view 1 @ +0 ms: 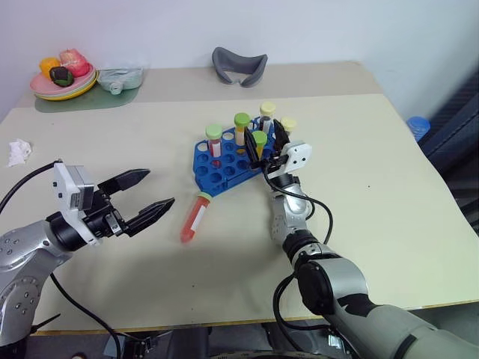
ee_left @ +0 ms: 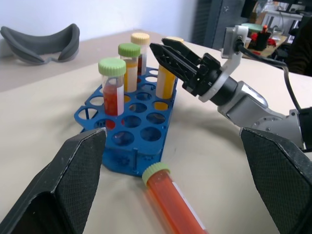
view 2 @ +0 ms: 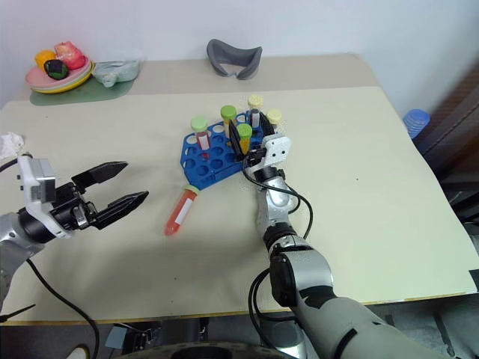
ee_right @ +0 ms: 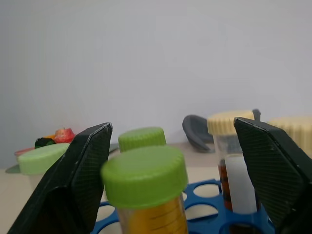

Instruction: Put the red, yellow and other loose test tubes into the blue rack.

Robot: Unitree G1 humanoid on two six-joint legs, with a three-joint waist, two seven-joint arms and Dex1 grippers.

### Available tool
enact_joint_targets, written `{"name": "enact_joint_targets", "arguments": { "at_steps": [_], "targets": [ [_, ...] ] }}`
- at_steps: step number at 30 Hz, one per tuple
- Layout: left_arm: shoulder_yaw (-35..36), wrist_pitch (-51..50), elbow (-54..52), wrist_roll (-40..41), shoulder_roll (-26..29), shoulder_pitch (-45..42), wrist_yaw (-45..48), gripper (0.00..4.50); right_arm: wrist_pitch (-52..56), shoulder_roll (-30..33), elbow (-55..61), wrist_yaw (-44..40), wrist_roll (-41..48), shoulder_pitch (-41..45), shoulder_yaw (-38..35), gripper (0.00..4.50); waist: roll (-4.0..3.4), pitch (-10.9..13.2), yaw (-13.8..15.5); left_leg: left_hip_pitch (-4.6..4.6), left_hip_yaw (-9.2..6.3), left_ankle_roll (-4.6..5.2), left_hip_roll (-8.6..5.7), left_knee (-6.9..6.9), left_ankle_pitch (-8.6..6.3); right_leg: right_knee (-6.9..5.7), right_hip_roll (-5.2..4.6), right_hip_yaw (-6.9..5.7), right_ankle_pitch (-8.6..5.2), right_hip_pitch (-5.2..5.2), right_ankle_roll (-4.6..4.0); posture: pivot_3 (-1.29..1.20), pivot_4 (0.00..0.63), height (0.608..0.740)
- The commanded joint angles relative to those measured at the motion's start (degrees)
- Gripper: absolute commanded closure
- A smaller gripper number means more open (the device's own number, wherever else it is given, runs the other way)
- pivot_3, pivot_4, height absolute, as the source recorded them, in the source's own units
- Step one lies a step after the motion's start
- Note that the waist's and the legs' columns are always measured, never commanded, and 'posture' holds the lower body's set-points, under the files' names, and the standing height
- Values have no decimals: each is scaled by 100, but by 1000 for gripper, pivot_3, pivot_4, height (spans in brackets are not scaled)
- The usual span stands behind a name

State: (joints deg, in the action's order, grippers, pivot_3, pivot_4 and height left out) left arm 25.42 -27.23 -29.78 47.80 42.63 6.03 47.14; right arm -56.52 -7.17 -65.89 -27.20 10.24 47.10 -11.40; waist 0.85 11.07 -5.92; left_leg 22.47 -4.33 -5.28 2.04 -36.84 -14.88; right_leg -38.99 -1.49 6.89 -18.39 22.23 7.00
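Tube (view 1: 194,217) of red liquid lay flat just before the blue rack (view 1: 217,166), green cap toward it. I saw both the right gripper (view 1: 263,139) and left gripper (view 1: 147,196) spread, empty.

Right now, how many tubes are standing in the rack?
5 in the blue rack: red one, green cap; yellow, green cap; cream-capped dark one; yellow, green cap between the right tool's fingers; yellow-capped, partly hidden.

Plate of fruit (view 1: 63,82), grey headrest (view 1: 239,66), crumpled tissue (view 1: 19,152) on table (view 1: 374,164).
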Motion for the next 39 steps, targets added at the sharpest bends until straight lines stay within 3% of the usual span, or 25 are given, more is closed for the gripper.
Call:
{"name": "enact_joint_targets", "arguments": {
  "at_steps": [1,4,8,13,17,22,25,29,31,39],
  "targets": [
    [-96,-3,-170,-21,-37,-76,-110,0,14,122,524,-26,-155,-274,206,298,-1,0,5,0,0,0,0,0,0,0,0,0,0,0,0,0,150,740],
    [-271,-99,-246,-53,-103,-94,-328,0,620,323,1634,-250,-11,-685,452,298,-3,2,37,1,0,0,-1,2,0,3,-2,0,0,0,1,0,150,740],
    [-543,-161,-325,-340,-260,-205,-805,0,2317,1014,4144,-732,370,-1755,906,298,-5,3,58,7,-2,0,-4,3,0,6,-7,1,-1,2,3,0,150,740],
    [-920,-220,-374,-782,-359,-410,-1266,0,4678,2517,6633,-1337,1196,-2884,953,298,-8,5,67,9,-3,0,-5,6,0,7,-6,1,-2,4,3,0,150,740],
    [-1135,-977,-453,-904,-444,-695,-2128,0,6296,3982,7922,-2050,2222,-3487,555,298,-5,8,48,6,-2,2,-4,6,-1,8,-2,6,-2,3,3,0,150,740],
    [-1135,-3110,-611,-300,-632,-1370,-3531,0,7695,5590,8615,-3341,3205,-3761,270,298,22,24,62,8,-1,6,-7,0,-4,12,-1,8,-4,0,7,0,150,740],
    [-1152,-4384,-632,33,-620,-1803,-3960,0,8063,6053,8702,-3821,3358,-3708,338,298,36,30,62,10,-2,12,-7,-4,-7,15,-2,7,-4,-2,9,0,150,740],
    [-697,-6368,-288,356,-1380,-2953,-4443,0,8240,6306,8510,-4295,3212,-3358,550,298,50,39,129,21,-2,13,-12,-17,-8,23,-3,5,-4,0,12,0,150,740],
    [-751,-6527,-1,660,-1379,-3225,-4650,0,8226,6292,8407,-4408,3107,-3217,615,298,52,40,155,25,-3,13,-12,-20,-8,28,-3,4,-3,0,13,0,150,740],
    [-1787,-6527,1071,2375,-303,-3632,-5876,0,8220,6126,8237,-4540,2868,-2876,744,298,51,40,243,76,-39,12,-12,-23,-7,53,-16,-34,-2,24,13,0,150,740]
  ]
}}
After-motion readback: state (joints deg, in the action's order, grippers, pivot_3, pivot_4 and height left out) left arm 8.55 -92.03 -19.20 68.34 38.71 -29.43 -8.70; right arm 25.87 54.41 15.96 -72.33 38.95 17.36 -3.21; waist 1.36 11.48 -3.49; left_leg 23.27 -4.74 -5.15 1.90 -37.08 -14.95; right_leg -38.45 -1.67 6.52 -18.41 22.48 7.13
